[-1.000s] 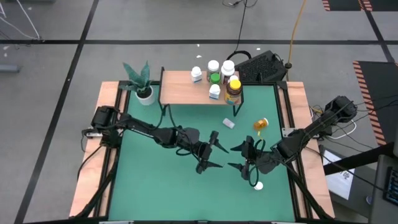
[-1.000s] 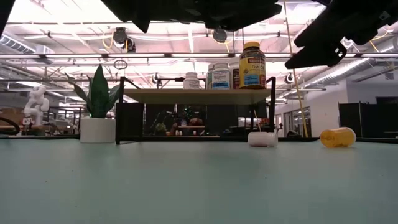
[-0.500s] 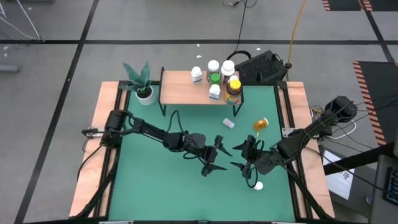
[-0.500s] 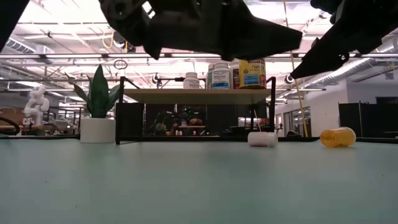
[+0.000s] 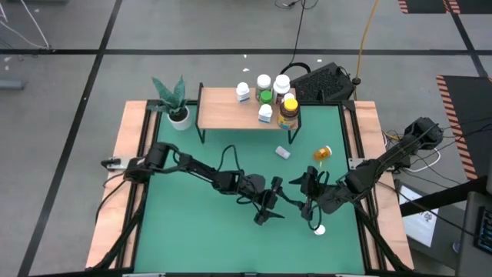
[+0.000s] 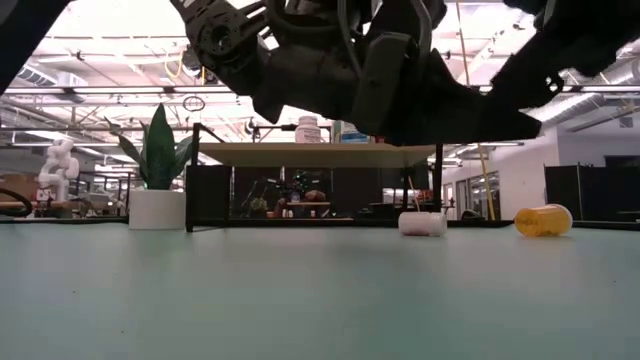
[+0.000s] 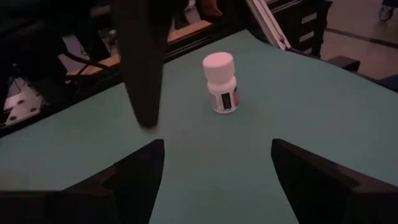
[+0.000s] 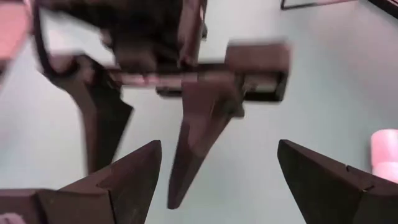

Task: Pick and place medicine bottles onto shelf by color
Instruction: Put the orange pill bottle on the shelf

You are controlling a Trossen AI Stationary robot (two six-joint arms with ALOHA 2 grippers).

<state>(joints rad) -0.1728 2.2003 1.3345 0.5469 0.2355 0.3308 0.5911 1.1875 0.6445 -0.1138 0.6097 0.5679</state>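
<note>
In the high view the green-topped worktop (image 5: 192,223) fills the middle of the frame, with the low light-wood shelf on thin black legs (image 5: 223,111) standing along its upper edge. Six medicine bottles stand clustered at the right end of the shelf: a small white one (image 5: 243,92), two white-capped ones (image 5: 264,81), a green one (image 5: 265,97), another white one (image 5: 265,113) at the near edge, and a taller amber bottle with a yellow cap (image 5: 289,111). A further white-capped bottle (image 5: 282,83) stands at the shelf's upper right corner. A small leafy plant in a white pot (image 5: 177,108) sits just left of the shelf.

Three bottles are off the shelf. A small white bottle (image 5: 283,152) lies on its side right of centre; an orange bottle (image 5: 322,154) lies just right of it; a white bottle with a white cap (image 5: 319,228) stands upright at the lower right of the worktop, seen close in the left wrist view (image 7: 221,83).

The left end effector (image 5: 270,209) reaches from the left to the centre of the frame, its fingers spread wide and holding nothing. The right end effector (image 5: 305,201) comes in from the right and faces it closely, fingers likewise apart and empty, just above the upright white bottle in the frame.
</note>
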